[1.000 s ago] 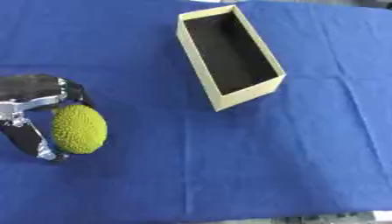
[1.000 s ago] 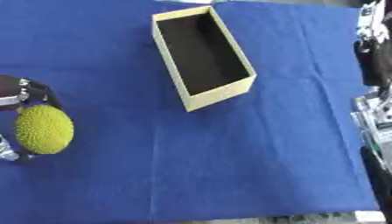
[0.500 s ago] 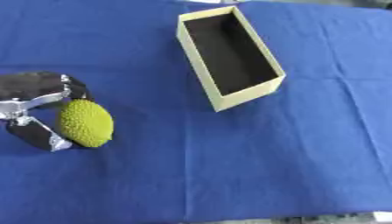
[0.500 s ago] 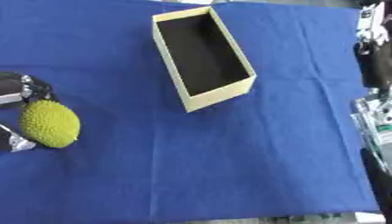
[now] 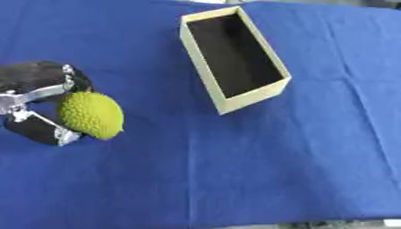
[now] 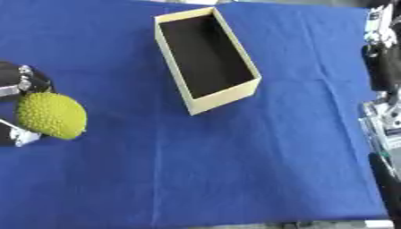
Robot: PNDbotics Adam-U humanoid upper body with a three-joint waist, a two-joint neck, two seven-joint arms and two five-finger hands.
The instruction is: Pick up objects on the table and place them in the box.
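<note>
L robot hand (image 5: 35, 105) clamped on bumpy green fruit (image 5: 91, 115), well left of the box (image 5: 233, 58).
Worktop (image 5: 235, 170) under blue cloth w/ faint creases; box is cream card, dark inside, open top, lying askew. Fruit sits btwn thumb and curled fingers, prob. just above the cloth. R robot hand (image 6: 384, 67) at the edge right of box; fingers can't tell.

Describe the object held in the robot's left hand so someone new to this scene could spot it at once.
On the blue tablecloth, look away from the open cream box at the far middle to the left edge. There the left robot hand curls round a yellow-green, egg-shaped fruit with a bumpy skin, the only green and only rounded thing on the cloth.
</note>
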